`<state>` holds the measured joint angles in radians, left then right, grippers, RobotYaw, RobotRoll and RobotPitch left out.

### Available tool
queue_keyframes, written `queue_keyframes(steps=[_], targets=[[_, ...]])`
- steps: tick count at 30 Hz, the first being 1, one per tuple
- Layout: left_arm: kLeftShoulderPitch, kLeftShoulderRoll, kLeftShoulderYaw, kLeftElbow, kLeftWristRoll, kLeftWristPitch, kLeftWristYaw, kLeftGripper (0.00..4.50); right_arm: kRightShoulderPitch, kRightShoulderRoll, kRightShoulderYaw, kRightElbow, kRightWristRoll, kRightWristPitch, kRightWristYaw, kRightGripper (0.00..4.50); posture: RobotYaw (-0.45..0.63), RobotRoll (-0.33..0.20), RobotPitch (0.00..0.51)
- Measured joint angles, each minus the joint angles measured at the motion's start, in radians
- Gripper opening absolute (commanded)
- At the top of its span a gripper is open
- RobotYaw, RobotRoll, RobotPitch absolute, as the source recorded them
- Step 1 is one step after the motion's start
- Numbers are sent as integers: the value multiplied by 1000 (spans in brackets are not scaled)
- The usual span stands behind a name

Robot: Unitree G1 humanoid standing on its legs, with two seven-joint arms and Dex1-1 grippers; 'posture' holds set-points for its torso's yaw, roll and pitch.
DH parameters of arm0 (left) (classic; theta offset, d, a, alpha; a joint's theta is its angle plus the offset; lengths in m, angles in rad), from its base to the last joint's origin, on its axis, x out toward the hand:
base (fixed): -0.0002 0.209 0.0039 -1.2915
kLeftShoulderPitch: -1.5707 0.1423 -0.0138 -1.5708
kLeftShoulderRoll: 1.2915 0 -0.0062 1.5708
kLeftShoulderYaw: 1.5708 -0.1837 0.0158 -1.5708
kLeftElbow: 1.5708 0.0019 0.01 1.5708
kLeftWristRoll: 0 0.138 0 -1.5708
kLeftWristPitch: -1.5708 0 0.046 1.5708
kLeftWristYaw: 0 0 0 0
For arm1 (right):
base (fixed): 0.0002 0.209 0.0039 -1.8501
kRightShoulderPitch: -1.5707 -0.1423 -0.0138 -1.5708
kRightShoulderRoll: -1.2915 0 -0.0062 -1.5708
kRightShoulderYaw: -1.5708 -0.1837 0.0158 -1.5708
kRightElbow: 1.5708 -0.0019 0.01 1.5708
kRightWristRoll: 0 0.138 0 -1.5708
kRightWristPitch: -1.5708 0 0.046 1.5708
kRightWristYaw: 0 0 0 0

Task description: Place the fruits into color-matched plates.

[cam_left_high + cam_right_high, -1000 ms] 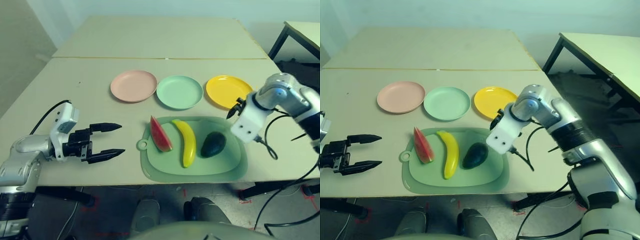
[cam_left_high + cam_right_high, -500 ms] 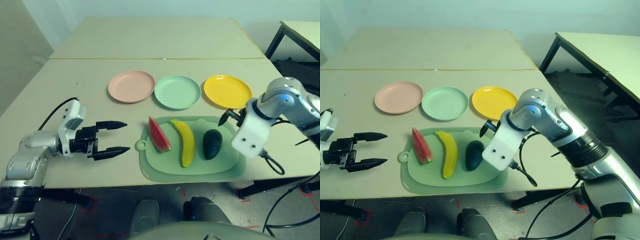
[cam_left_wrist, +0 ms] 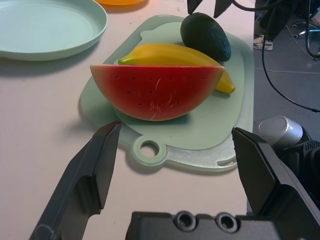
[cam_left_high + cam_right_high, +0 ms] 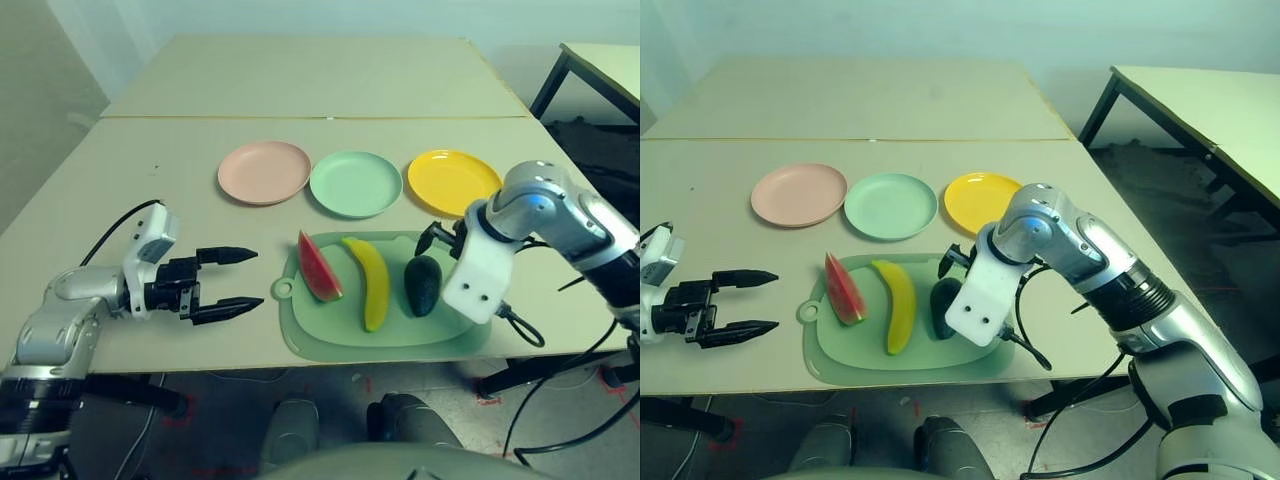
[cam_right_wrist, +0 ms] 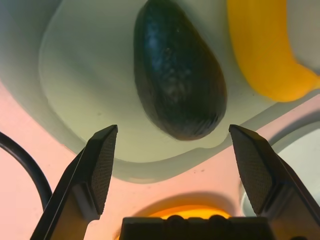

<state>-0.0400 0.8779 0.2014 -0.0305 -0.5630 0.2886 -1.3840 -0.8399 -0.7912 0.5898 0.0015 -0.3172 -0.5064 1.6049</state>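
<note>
Three fruits lie on the pale-green cutting mat (image 4: 385, 335): a watermelon wedge (image 4: 320, 268) at its left, a banana (image 4: 368, 283) in the middle and a dark avocado (image 4: 422, 285) at its right. Beyond the mat stand three plates in a row: pink (image 4: 264, 171), mint green (image 4: 355, 183) and yellow (image 4: 453, 182). My right gripper (image 4: 438, 236) hangs open just above the far end of the avocado (image 5: 180, 80), its fingers either side and apart from it. My left gripper (image 4: 258, 278) is open over the table left of the mat, pointing at the watermelon (image 3: 156, 91).
The mat's handle hole (image 4: 285, 291) faces my left gripper. A black cable (image 4: 525, 330) loops from my right wrist over the table's near right edge. A second table (image 4: 600, 65) stands off to the far right.
My right gripper has swung left from beside the yellow plate to over the avocado. My left gripper has edged toward the mat.
</note>
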Motion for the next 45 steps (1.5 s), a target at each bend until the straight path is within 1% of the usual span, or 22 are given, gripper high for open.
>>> queue_keyframes(steps=[5, 13, 19, 26, 29, 31, 32, 45], targets=[[8, 5, 0, -7, -9, 9, 6, 4500, -4, 25, 24, 16, -16, -20, 0, 4493, 128, 0, 83], [10, 9, 0, -11, -19, 17, 16, 4500, -3, 34, 41, 12, -35, -18, 4, 4493, 124, 0, 88], [1, 10, 0, -12, -20, 23, 23, 4500, -1, 36, 57, 18, -51, -18, -3, 4493, 122, 0, 90], [-14, 10, 0, -12, -20, 25, 26, 4500, -1, 58, 62, 39, -64, -9, -12, 4493, 122, 0, 93], [-15, 10, 0, -12, -20, 25, 26, 4500, 0, 58, 62, 40, -66, -5, -10, 3885, 122, 0, 93], [-16, 10, 0, -12, -20, 25, 26, 4500, 0, 58, 62, 39, -66, 1, -7, 3218, 123, 0, 94], [-16, 10, 0, -11, -20, 25, 26, 4500, 0, 58, 62, 37, -66, 4, -4, 2995, 123, 0, 94], [-23, 9, 0, -6, -20, 25, 27, 4500, -7, 58, 63, 48, -61, 19, 5, 2987, 121, 0, 96]])
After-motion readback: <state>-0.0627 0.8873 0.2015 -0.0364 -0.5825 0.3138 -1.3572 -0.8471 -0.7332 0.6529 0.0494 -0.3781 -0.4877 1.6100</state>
